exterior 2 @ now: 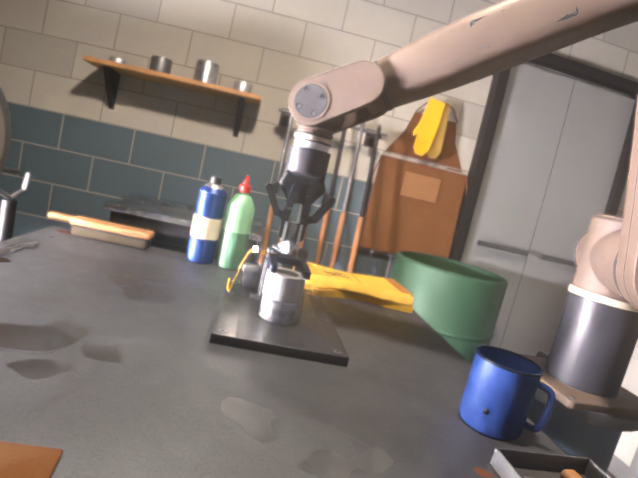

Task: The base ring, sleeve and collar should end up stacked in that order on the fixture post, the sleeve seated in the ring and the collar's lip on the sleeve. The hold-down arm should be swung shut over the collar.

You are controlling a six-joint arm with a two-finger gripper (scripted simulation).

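In the middle of the grey worktop lies a dark fixture plate. On it stands a grey stack of parts, ring at the bottom, sleeve and collar above. A dark hold-down arm lies across the top of the stack. My gripper comes straight down from above and is closed on the hold-down arm near its rear end. A small grey block with a yellow loop sits at the plate's back left. The post is hidden inside the stack.
A green tub stands right of the plate, with a yellow cloth between them. A blue mug sits at the near right by my base. A blue can and green bottle stand behind.
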